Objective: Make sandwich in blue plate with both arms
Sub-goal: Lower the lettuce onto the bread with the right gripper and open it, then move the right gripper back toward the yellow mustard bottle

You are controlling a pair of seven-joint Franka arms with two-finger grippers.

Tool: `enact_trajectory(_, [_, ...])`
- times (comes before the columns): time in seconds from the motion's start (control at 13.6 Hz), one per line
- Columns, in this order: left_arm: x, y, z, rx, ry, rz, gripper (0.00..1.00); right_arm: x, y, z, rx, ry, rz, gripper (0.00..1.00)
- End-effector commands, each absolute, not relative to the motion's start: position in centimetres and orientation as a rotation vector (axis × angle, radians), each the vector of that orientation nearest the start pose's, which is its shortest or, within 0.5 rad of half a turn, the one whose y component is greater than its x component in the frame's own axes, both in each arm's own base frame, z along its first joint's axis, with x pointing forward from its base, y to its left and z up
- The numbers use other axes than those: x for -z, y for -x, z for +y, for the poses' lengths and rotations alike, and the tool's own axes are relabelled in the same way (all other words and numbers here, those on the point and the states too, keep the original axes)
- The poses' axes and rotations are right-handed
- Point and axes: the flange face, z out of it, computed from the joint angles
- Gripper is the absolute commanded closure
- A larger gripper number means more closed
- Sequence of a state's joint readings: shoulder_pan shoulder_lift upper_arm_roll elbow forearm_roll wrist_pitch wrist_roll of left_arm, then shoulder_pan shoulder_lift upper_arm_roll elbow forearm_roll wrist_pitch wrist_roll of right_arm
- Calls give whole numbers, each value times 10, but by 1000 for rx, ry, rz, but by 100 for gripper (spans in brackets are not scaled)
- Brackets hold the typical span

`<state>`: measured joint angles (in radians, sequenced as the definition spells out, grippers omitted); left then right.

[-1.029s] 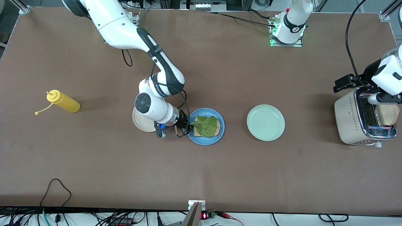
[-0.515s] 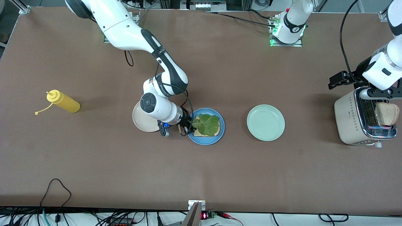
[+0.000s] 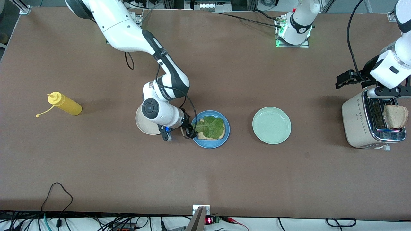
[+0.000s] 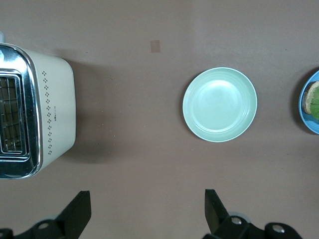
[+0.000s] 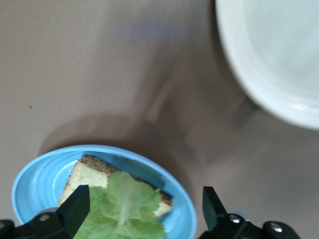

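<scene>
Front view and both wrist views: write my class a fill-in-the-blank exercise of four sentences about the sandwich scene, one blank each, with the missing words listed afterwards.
1. The lettuce leaf lies on a bread slice in the ______ plate.
2. The other bread slice sticks up out of the ______.
3. The right gripper, at the blue plate's rim, has its fingers ______.
4. The pale green plate holds ______, and the open left gripper is over bare table beside the toaster.

Missing words: blue; toaster; open; nothing
</scene>
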<state>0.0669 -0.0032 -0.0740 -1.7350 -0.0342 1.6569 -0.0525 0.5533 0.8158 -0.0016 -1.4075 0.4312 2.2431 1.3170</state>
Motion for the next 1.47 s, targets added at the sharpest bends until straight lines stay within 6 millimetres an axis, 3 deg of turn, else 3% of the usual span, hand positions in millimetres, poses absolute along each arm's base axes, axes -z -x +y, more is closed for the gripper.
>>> enact_trajectory(0.0, [-554,-551,0,-104,3139,-78,0,-270,-628,357,-461,2622,1268,0])
enact_trajectory(0.29, [-541,-562,31,-124,3070,-80,0,-324,-638,287,-553,2724,1026,0])
enact_trajectory(0.51, [-525,-581,86,-142,3091,-42,0,-352,-625,241,-570,2833,846,0])
enact_trajectory(0.81, [-496,-601,168,-173,3124,44,0,-393,-596,158,-575,2853,568,0])
enact_trajectory(0.88, [-491,-603,179,-169,3125,61,0,-395,-587,142,-586,2854,508,0])
enact_trajectory(1.1, [-479,-607,203,-128,3113,111,0,-395,-550,87,-570,2903,351,0])
enact_trajectory(1.4, [-477,-606,209,-122,3111,107,0,-419,-519,31,-456,3064,17,0])
